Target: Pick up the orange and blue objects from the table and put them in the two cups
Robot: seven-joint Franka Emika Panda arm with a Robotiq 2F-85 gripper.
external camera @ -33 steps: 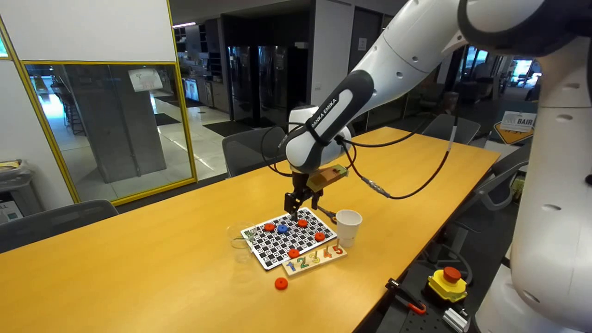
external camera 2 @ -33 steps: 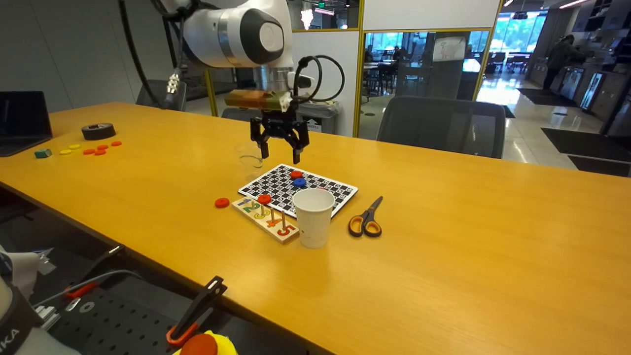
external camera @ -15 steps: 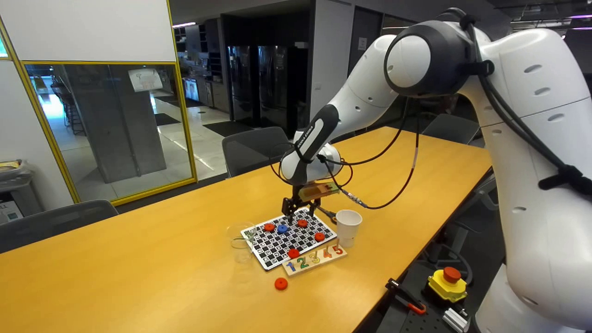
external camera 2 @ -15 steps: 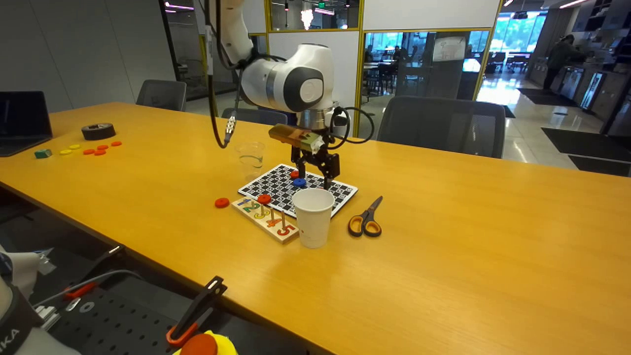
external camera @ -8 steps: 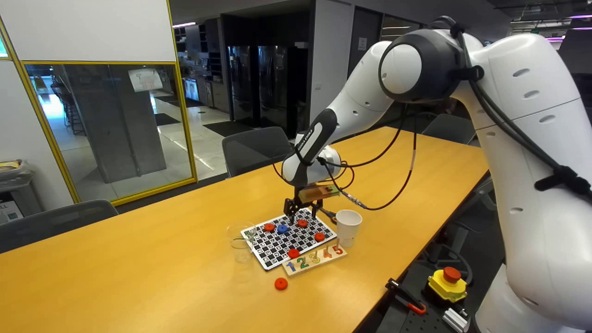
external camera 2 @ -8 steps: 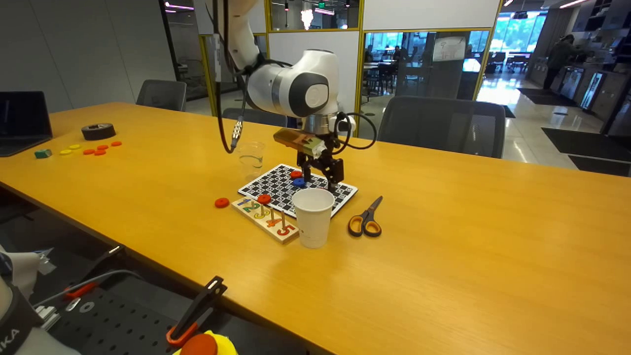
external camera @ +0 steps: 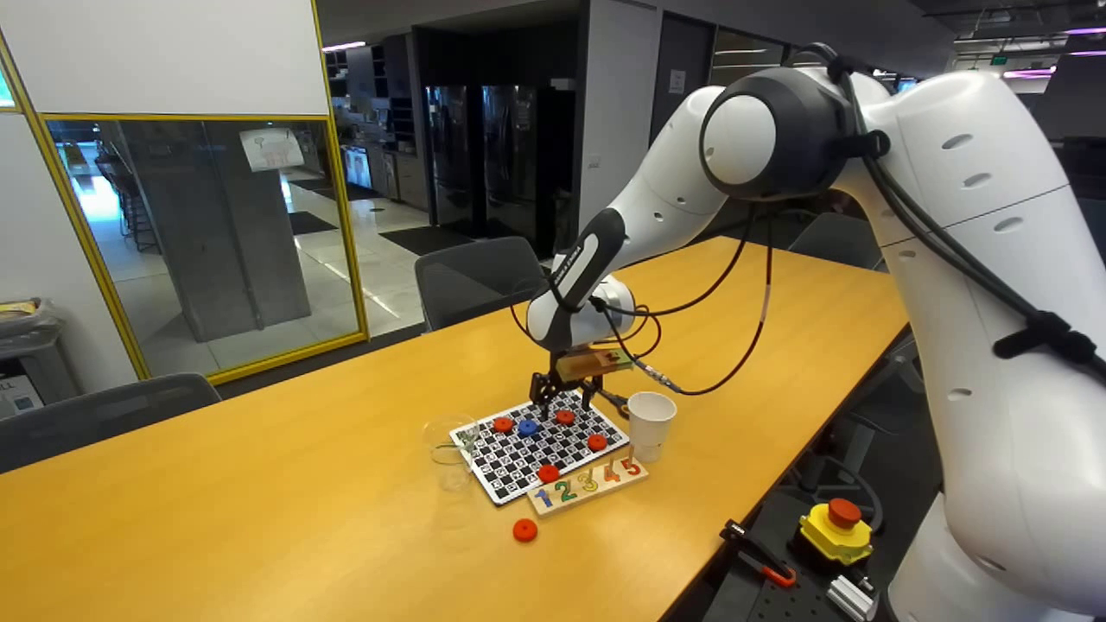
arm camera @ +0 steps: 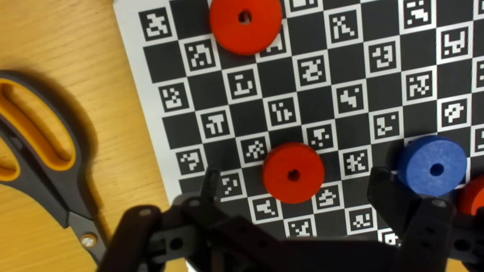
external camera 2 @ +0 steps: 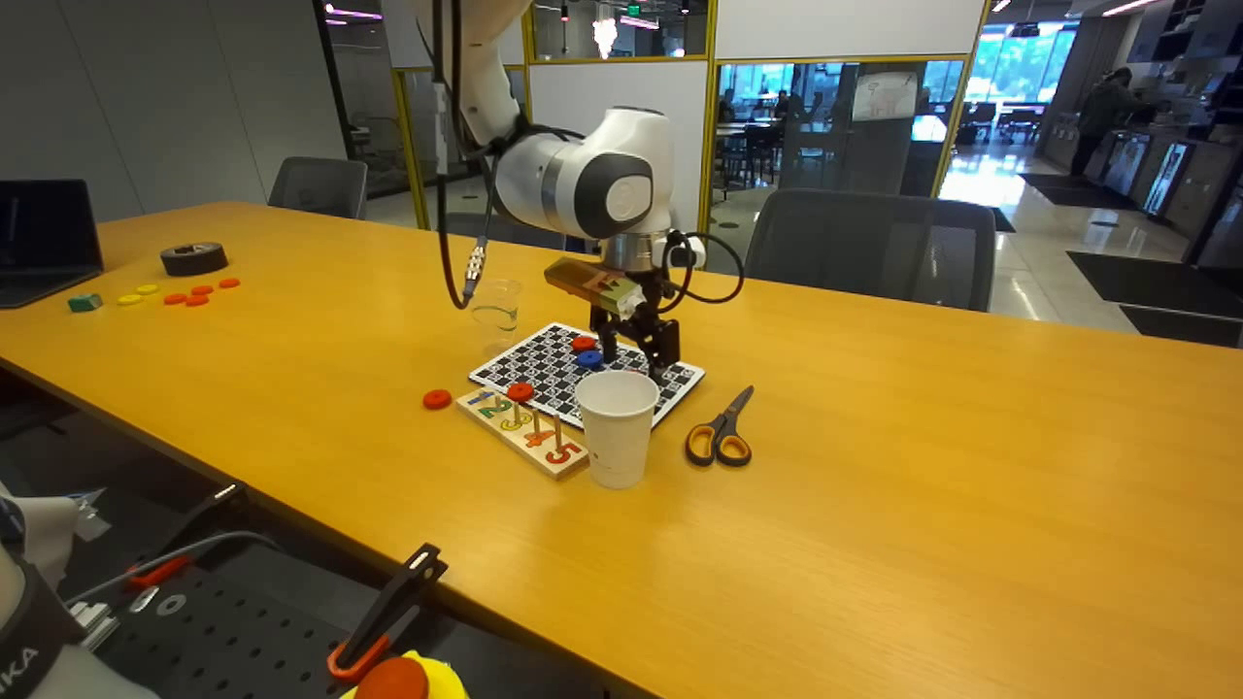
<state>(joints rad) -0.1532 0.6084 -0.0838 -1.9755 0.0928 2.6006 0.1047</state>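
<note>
A black 2-fingered gripper [arm camera: 295,184] is hanging low over a flat black-and-white checkered board [external camera: 544,447], its fingers [arm camera: 383,189] standing wide apart; in the wrist view, a round red-orange disc [arm camera: 293,160] with a central hole is showing in the gap between them. A round blue disc [arm camera: 429,156], likewise holed, is lying on the board just beside 1 of the fingers (whether they are touching, I cannot tell). 2 more red-orange discs [external camera: 597,442] are resting on the board, a 4th red-orange disc [external camera: 549,473] is lying at its edge beside a pale wooden pegged strip [external camera: 577,486] painted with numbers from 1 to 5, and a 5th red-orange disc [external camera: 524,530] is sitting on the yellow-brown tabletop [external camera: 328,484] near the strip's 1 end. A white tapered paper cup [external camera: 650,436] is standing upright just beside the 5 end, and a clear see-through cup [external camera 2: 494,320] is standing upright just beside the board. Black scissors [external camera 2: 724,421] with orange-lined handles are lying near the board. In an exterior view, a black roll of tape [external camera 2: 193,262] is lying well apart from the board, near an open dark laptop [external camera 2: 44,233].
</note>
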